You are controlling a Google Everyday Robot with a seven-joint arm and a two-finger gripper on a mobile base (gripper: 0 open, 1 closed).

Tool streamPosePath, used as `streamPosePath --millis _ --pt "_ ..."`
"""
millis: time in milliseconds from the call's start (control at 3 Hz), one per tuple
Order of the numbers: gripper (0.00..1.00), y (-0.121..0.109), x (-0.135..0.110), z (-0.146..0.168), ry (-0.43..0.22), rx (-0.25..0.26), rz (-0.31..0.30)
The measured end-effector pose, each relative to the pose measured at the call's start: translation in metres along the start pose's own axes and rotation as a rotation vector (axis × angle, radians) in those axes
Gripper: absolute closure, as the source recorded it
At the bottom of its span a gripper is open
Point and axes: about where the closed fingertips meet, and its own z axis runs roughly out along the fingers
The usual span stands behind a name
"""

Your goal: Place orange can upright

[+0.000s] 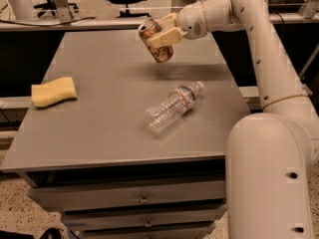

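The orange can (158,48), orange-gold with dark mottled print and a silver top, hangs tilted in the air above the far middle of the grey table (99,113). Its top points up and to the left. My gripper (162,32) reaches in from the right on the white arm and is shut on the orange can, fingers across its upper body. The can is clear of the table surface, with its shadow below it.
A clear plastic water bottle (174,106) lies on its side near the table's middle right. A yellow sponge (53,91) lies at the left edge. My white arm's base (269,178) stands at the front right. Drawers sit below the tabletop.
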Motion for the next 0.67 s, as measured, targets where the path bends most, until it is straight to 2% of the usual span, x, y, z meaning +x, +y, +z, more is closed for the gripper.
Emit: streamPosePath --millis 333,667 --pt "1.0 0.004 -0.002 -0.009 -0.096 0.038 -0.017" --pt "1.0 0.017 0.002 -0.013 -0.127 0.065 -0.024"
